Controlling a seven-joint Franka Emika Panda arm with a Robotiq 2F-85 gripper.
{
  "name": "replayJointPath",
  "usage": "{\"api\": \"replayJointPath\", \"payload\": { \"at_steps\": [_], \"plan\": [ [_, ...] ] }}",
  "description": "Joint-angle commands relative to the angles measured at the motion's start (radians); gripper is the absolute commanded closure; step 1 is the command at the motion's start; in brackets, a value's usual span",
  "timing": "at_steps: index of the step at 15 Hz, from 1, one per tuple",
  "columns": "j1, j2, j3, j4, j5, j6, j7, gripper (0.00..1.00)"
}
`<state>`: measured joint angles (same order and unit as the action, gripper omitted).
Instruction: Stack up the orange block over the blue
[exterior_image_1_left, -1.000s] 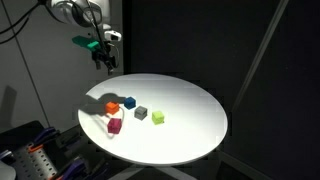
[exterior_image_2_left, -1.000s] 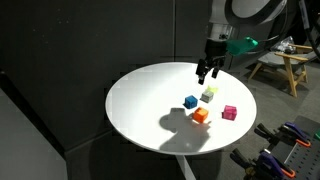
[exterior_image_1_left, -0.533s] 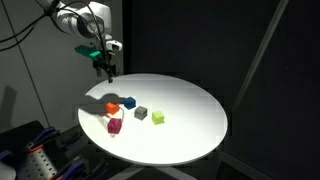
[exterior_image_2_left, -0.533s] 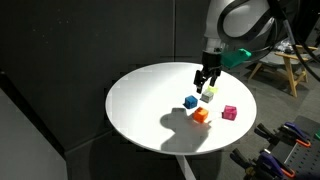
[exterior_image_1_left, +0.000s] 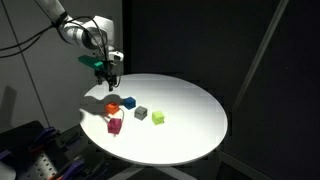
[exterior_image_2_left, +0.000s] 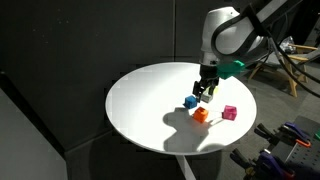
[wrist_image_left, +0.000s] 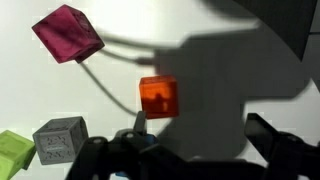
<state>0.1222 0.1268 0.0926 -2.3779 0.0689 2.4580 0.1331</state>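
The orange block (exterior_image_1_left: 112, 106) lies on the round white table (exterior_image_1_left: 190, 125) beside the blue cube (exterior_image_1_left: 129, 102); both also show in the other exterior view, orange block (exterior_image_2_left: 200, 115) and blue cube (exterior_image_2_left: 190, 102). My gripper (exterior_image_1_left: 111, 80) hangs open and empty well above them (exterior_image_2_left: 205, 91). In the wrist view the orange block (wrist_image_left: 160, 97) lies just ahead of my left finger, and the open jaws (wrist_image_left: 200, 130) hold nothing. The blue cube is almost hidden behind that finger.
A magenta cube (exterior_image_1_left: 115, 126), a dark grey cube (exterior_image_1_left: 141, 113) and a lime green cube (exterior_image_1_left: 158, 118) lie near the task blocks. In the wrist view the magenta cube (wrist_image_left: 68, 33), the grey cube (wrist_image_left: 60, 140) and the green cube (wrist_image_left: 12, 150) appear. Open table lies behind the orange block.
My gripper has come straight down towards the table, but is still well above it. No cube has moved.
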Motion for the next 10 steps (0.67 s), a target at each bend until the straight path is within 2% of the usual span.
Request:
{"api": "replayJointPath", "payload": {
  "at_steps": [1,10],
  "plan": [
    [-0.006,0.055,-0.006,0.031,-0.013,0.024,0.014,0.0],
    [-0.004,0.179,-0.027,0.067,-0.025,0.139,0.004,0.0]
  ]
}}
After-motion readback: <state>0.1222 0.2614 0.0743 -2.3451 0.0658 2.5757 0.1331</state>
